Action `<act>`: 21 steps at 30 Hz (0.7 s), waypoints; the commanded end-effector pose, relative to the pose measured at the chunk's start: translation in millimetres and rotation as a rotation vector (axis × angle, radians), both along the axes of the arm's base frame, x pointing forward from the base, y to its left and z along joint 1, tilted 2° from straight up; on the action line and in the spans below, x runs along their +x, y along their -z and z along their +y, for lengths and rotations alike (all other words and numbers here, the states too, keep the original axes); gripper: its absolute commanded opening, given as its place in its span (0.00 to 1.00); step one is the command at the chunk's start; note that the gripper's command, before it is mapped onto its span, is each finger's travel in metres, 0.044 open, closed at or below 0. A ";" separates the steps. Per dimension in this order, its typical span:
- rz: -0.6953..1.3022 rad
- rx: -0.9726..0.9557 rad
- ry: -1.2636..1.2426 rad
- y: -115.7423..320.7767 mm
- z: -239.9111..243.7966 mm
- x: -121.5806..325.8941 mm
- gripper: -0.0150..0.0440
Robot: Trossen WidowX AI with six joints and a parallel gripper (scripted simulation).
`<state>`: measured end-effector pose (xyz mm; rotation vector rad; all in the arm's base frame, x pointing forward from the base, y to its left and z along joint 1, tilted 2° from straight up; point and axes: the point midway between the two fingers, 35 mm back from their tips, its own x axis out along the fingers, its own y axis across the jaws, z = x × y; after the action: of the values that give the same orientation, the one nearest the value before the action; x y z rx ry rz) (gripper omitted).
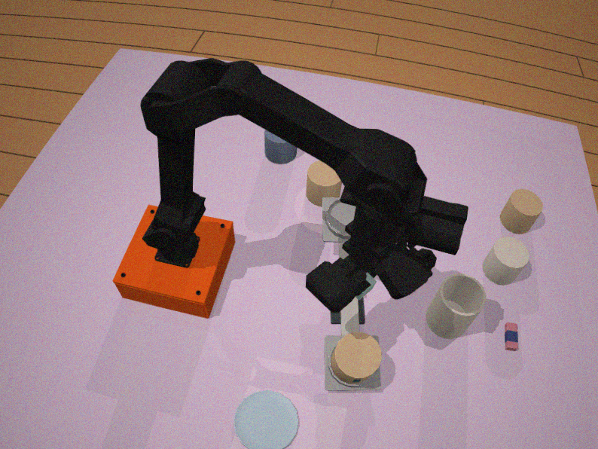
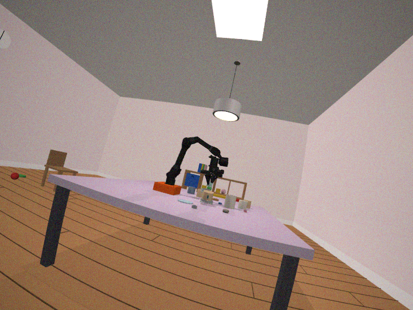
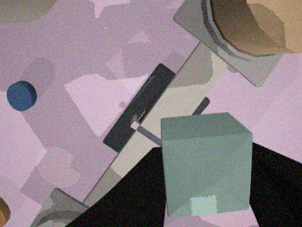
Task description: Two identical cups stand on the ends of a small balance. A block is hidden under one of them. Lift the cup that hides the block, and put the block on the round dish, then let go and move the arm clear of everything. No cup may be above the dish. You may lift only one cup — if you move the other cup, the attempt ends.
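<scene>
Block (image 1: 371, 285) (image 2: 209, 185) (image 3: 207, 175), pale green, we are holding clamped between fingers of gripper (image 1: 367, 285) (image 2: 209, 184) (image 3: 200, 153), above balance beam (image 1: 349, 316) (image 3: 168, 110). Lilac table (image 1: 96, 193) (image 2: 110, 190) is bearing our setup. Black arm (image 1: 309, 115) (image 2: 180, 159) is arching from orange base (image 1: 135, 277) (image 2: 156, 187). Pale blue dish (image 1: 266, 420) (image 2: 184, 201) is lying apart from block. Balance-end cup (image 1: 357, 357) (image 2: 207, 196) (image 3: 293, 38) is standing on one pan; lifted cup (image 1: 323, 183) is standing beside other. Blue disc (image 3: 21, 95) is lying near balance.
</scene>
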<state>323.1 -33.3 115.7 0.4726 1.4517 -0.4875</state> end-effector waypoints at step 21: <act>0.009 -0.017 -0.001 19.0 -80.5 -16.5 0.25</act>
<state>310.9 -102.4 101.1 0.4643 1.4474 -0.5024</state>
